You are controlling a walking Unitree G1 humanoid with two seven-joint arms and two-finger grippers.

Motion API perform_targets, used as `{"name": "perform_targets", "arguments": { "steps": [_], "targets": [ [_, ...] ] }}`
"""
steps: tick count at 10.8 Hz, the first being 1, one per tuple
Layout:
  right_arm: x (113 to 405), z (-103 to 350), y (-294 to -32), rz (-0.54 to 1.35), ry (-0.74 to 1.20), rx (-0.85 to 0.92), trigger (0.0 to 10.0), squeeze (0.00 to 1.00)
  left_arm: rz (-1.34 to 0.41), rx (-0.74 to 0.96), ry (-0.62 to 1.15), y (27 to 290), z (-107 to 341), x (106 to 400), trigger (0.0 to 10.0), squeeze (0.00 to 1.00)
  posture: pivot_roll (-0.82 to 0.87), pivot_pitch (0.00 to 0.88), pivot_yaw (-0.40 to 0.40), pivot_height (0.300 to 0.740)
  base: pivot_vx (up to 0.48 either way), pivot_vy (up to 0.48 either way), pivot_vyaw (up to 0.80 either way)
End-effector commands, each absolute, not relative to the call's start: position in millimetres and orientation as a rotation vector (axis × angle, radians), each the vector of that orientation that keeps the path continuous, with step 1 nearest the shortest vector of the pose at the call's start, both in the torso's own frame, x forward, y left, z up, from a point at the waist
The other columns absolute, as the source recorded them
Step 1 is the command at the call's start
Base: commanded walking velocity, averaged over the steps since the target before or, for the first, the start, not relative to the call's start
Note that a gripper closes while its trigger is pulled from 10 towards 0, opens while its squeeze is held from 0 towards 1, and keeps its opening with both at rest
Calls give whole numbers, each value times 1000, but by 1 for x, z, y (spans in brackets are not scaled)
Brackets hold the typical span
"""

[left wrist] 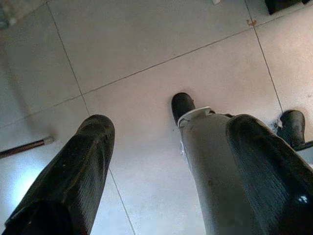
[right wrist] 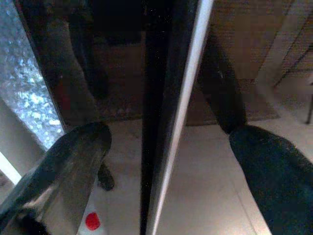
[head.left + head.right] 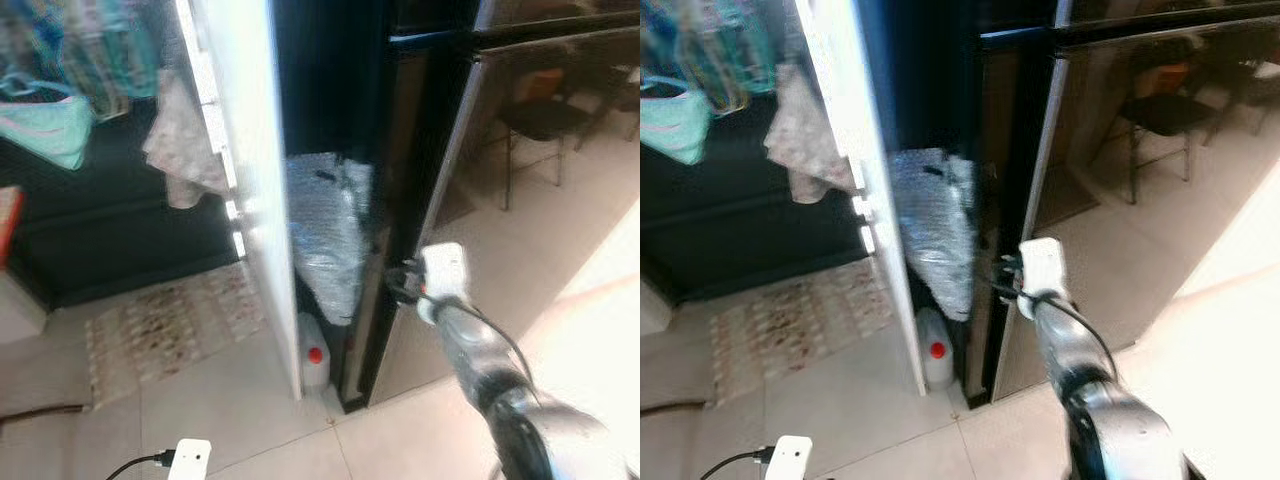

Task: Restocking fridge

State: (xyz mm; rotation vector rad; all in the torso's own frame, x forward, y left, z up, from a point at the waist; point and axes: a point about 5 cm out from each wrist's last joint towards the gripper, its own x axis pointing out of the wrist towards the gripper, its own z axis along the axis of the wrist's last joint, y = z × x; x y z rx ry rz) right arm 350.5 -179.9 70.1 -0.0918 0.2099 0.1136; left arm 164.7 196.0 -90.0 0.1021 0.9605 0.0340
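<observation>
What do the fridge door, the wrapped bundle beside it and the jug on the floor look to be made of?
Fridge door: glossy dark glass or polished metal, since it mirrors a chair and the floor; a pale metal-looking strip runs along its edge. Wrapped bundle: silvery bubble wrap or foil, judging by its crinkled, dimpled shine. Jug: translucent white plastic with a red cap. The right gripper, fingers open, straddles the door's edge.

— What do we see of the fridge (image 3: 520, 200)?

— We see a tall, dark, glossy body in the centre and right of the frame, standing upright on the tiles, its front mirroring a chair and the floor.

— And its edge?

— We see a thin silvery strip running down the door edge (image 2: 181, 117), slightly tilted in the frame.
</observation>
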Motion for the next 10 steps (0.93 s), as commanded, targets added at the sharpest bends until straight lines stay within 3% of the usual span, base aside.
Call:
{"name": "perform_targets", "arguments": {
  "steps": [1, 4, 7, 8, 10],
  "targets": [
    [349, 79, -199, 24, 122, -74, 10000, 0, 54, 96, 979, 199, -92, 160, 10000, 0, -11, 0, 11, 740, 0, 0, 0],
    [289, 34, -258, -198, 172, -95, 10000, 0, 40, 108, 991, 200, -93, 157, 10000, 0, -35, 0, 28, 740, 0, 0, 0],
    [286, 34, -258, -203, 161, -97, 10000, 0, 40, 108, 991, 200, -93, 157, 10000, 0, -35, 0, 28, 740, 0, 0, 0],
    [185, -66, -245, -217, 771, -29, 10000, 0, 26, 120, 990, 201, -92, 159, 10000, 0, -31, 0, 35, 740, 0, 0, 0],
    [169, -80, -231, -180, 871, 5, 10000, 0, 28, 117, 991, 200, -92, 159, 10000, 0, -25, 0, 32, 740, 0, 0, 0]
  ]
}}
